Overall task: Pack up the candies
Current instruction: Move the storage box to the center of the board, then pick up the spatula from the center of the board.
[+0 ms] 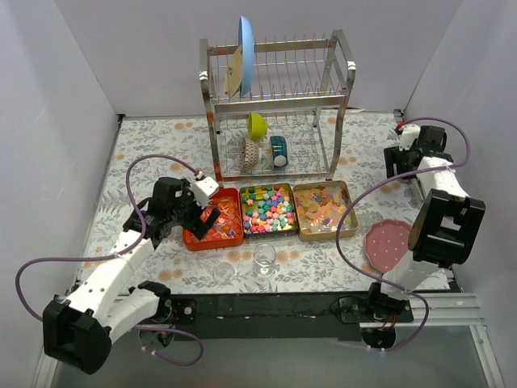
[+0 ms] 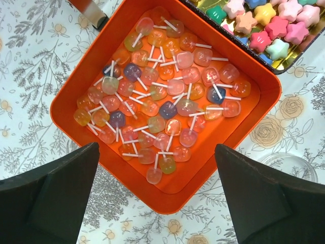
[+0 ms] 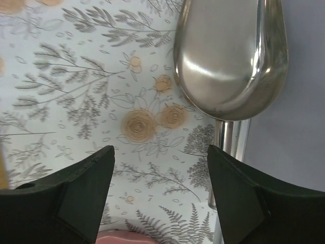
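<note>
The candies [image 1: 268, 208] are tiny bright lumps filling the middle tin; in the left wrist view they show as small stars [image 2: 269, 23] at the top right. A small clear glass [image 1: 264, 259] stands in front of that tin. My left gripper [image 1: 202, 214] hovers over the near corner of the orange tin [image 2: 66, 109], which is full of lollipops [image 2: 167, 109]. Seen from the wrist, that gripper [image 2: 157, 147] is open and holds nothing. My right gripper [image 1: 404, 133] is at the far right, open [image 3: 160, 148] and empty above the cloth, just short of a metal scoop [image 3: 231, 56].
A dish rack [image 1: 279, 97] with a blue plate and cups stands behind the tins. A gold tin [image 1: 325, 210] of orange sweets is to the right, and a pink plate [image 1: 388, 245] near the right arm. A clear round piece [image 2: 287, 165] lies beside the orange tin.
</note>
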`<state>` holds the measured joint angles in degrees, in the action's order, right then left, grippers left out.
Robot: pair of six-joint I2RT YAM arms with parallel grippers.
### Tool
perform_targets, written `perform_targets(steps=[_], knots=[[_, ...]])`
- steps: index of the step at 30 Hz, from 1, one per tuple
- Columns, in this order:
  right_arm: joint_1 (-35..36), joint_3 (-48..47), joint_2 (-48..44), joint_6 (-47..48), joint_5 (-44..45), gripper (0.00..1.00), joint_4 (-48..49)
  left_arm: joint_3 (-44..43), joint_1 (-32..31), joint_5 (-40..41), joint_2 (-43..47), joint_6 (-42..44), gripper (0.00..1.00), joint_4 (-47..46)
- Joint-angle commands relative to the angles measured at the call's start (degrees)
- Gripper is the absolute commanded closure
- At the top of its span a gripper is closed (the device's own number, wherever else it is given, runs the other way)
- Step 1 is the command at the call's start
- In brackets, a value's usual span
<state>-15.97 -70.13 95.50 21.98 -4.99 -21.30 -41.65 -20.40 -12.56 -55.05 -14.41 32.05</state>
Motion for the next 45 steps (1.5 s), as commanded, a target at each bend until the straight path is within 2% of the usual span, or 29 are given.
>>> perform_targets(steps=[1, 13, 25, 28, 32, 34, 37, 40, 41, 45], knots=[[-1.52, -5.19, 3.54, 4.83, 6.56, 0.19, 3.37, 0.52, -0.25, 0.70, 2.23, -2.81, 0.02, 0.20], [-3.63, -3.61, 8.55, 9.14, 9.13, 0.22, 7.15, -6.07, -0.34, -1.68, -5.07, -3.43, 0.02, 1.17], [-5.74, -7.21, 15.15, 8.43, 5.52, 0.33, 6.98, -10.29, -0.34, -1.33, -7.97, -2.20, 0.02, 3.71], [-5.74, -8.01, 16.38, 9.13, 5.43, 0.40, 5.92, -10.73, -0.34, -0.37, -7.62, -1.23, 0.02, 5.12], [-5.57, -9.15, 17.87, 10.45, 1.92, 0.56, 2.76, -11.52, -0.25, 1.22, -8.06, 0.26, 0.02, 5.83], [-5.48, -8.10, 17.27, 10.72, 2.01, 0.59, 3.01, -12.05, -0.25, 1.57, -8.58, 0.96, 0.02, 5.48], [-5.39, -8.45, 17.00, 11.51, 1.57, 0.71, 0.92, -12.14, -0.16, 1.92, -9.11, 1.67, 0.02, 4.86], [-5.39, -8.53, 16.12, 11.33, 1.83, 0.89, -0.40, -12.32, -0.25, 2.62, -8.67, 2.11, 0.02, 4.42], [-5.39, -8.71, 15.68, 11.25, 1.48, 0.98, -1.45, -12.58, -0.25, 2.97, -8.59, 1.67, 0.03, 4.42], [-4.61, -7.14, 10.24, 9.23, 0.16, 0.99, -1.99, -14.07, -1.56, 3.77, -7.71, 1.32, 0.03, 3.90]])
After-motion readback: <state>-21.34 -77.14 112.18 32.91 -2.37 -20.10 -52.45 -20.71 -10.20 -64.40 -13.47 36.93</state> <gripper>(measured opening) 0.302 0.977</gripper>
